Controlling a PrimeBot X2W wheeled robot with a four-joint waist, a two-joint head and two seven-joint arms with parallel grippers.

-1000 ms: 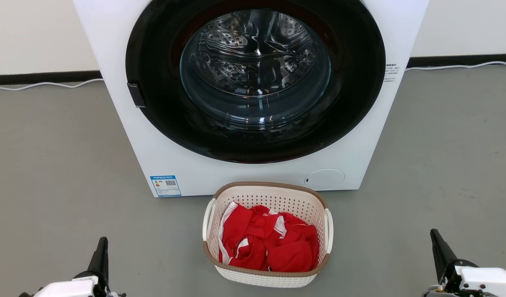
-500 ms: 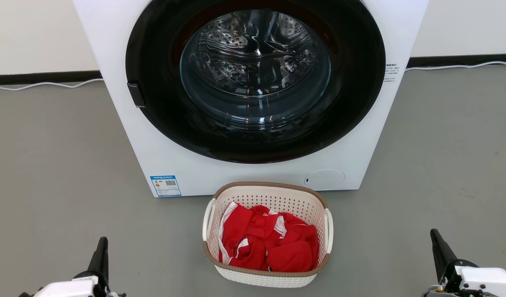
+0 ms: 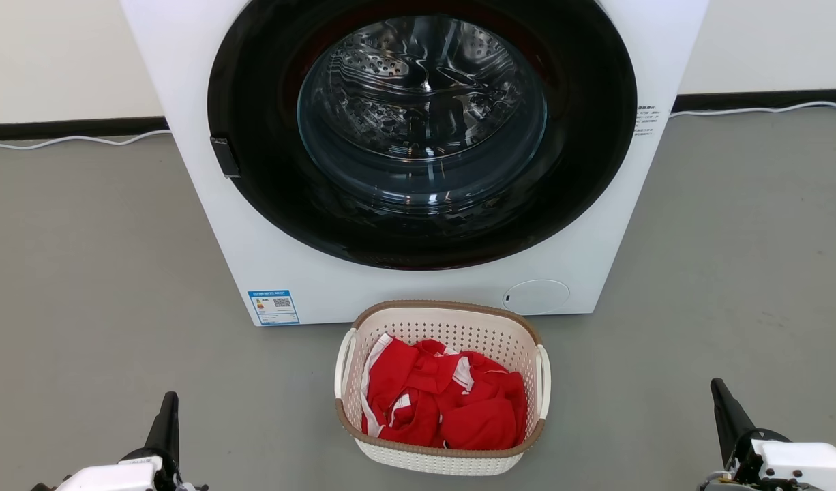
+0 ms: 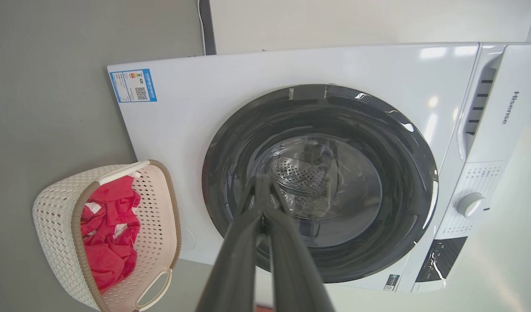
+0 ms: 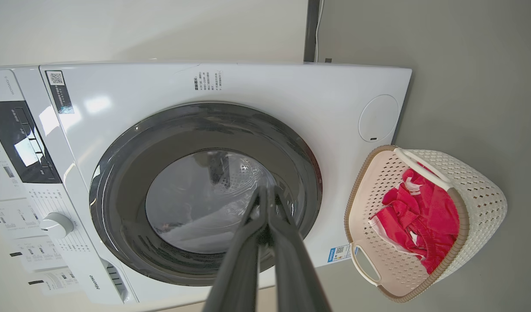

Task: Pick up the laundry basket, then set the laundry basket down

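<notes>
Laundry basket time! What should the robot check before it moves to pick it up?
1. Laundry basket upright on the floor, in front of the washer: ok.
2. Left handle and right handle uncovered: ok.
3. Red clothes all inside the rim: ok.
4. Left gripper open to grab: not ok, it is shut and apart from the basket.
5. Right gripper open to grab: not ok, shut too, also apart.
6. Basket light enough to lift: cannot tell.

Laundry basket [image 3: 452, 462]: cream, perforated, brown rim, upright on floor, holding red clothes.
</notes>
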